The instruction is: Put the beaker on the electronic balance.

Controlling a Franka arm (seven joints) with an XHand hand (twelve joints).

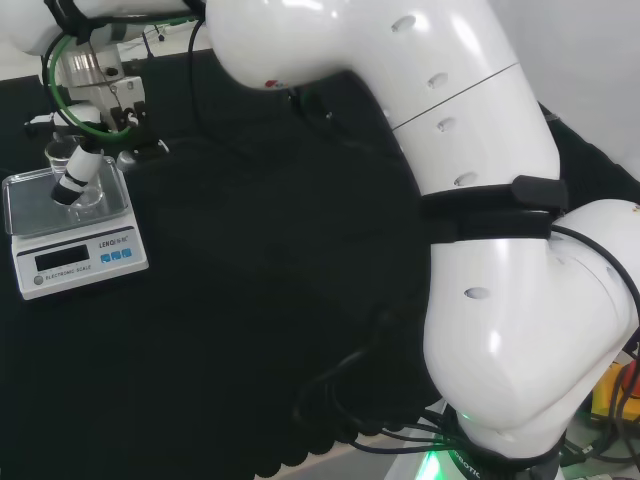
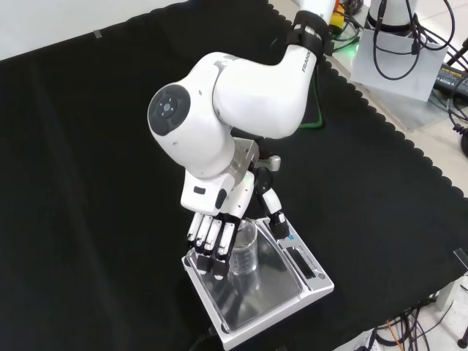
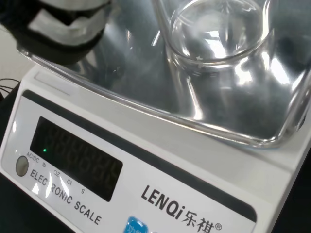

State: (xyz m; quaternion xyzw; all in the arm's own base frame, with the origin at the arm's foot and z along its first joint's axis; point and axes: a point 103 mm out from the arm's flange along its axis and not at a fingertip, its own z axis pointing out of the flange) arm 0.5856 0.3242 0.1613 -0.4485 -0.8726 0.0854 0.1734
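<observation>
Beaker [image 2: 245,248]: upright on the scale's [image 2: 307,289] steel pan.
Hand [image 2: 219,219]: front view shows fingers nearly straight beside the beaker, whether touching is unclear.
Wrist view: beaker base [image 3: 214,43] resting on pan.

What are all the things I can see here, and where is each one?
Beaker: one, clear glass, upright on the balance's pan, beside the fingers.
Electronic balance: one, white body with a shiny metal pan, near the cloth's front edge in the front view.
Cloth: one, black, covering the bench.
Cables: several, black, lying on the cloth by the arm's base in the head view.
Arm: one, white, reaching over the cloth.
Hand: one, black and white, over the pan with its fingers about straight, next to the beaker; whether they touch it, I cannot tell.
</observation>
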